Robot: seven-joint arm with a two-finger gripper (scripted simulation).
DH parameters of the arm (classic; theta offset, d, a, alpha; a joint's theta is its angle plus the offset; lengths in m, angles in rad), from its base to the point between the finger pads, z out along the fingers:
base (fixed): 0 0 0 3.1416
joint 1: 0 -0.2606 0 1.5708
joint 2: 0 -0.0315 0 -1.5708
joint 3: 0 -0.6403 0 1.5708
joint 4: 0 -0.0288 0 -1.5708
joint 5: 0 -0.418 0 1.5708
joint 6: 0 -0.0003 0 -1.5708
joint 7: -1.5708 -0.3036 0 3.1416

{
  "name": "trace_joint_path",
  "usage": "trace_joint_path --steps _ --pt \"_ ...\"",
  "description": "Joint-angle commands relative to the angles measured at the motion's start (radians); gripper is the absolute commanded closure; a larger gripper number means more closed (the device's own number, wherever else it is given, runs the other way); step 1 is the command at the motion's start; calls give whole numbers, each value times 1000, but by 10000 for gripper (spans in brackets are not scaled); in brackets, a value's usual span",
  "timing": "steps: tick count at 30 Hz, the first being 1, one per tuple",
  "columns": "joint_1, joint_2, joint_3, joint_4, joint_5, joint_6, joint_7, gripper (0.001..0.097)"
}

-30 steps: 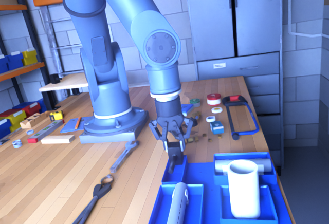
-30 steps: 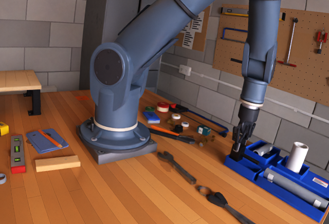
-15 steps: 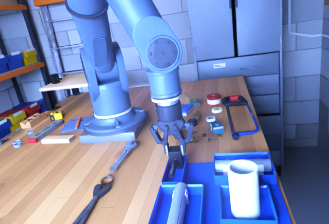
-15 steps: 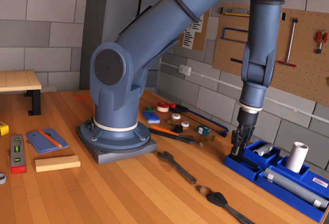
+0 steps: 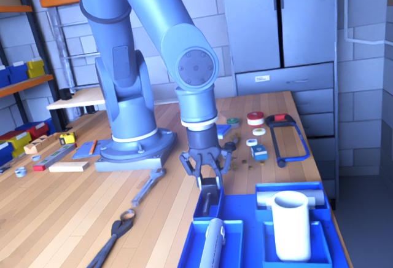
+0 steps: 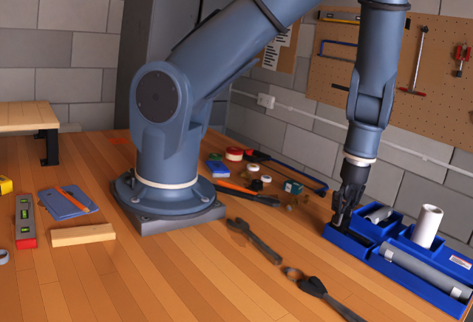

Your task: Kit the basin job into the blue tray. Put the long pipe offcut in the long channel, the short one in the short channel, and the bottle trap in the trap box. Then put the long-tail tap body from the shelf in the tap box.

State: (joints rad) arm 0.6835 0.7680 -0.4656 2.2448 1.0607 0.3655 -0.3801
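At the bench's near right corner sits the blue tray (image 5: 263, 227). The long grey pipe offcut (image 5: 213, 243) lies in its long channel, the short offcut (image 5: 290, 197) lies in the short channel at the far side, and the white bottle trap (image 5: 291, 225) stands upright in its box. I hold the dark tap body (image 5: 208, 192) by its head in my gripper (image 5: 208, 181), its long tail lying down inside the small tap box (image 5: 208, 206) at the tray's corner nearest the arm's base. The tail's far end is hidden by the box wall.
Behind the tray lie tape rolls (image 5: 255, 118), small boxes and a blue hacksaw (image 5: 287, 139) in front of a grey cabinet (image 5: 281, 36). A spanner (image 5: 147, 187) and pliers (image 5: 111, 238) lie left of the tray. The empty shelf (image 5: 76, 98) stands behind the arm's base.
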Motion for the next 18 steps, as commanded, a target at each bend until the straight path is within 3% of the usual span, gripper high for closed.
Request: trace_joint_path --steps 1,3,18 --pt "0 -1 0 0 0 0 0 901" --pt "0 -1 0 0 0 0 0 896" --pt "0 -1 0 0 0 0 0 596"
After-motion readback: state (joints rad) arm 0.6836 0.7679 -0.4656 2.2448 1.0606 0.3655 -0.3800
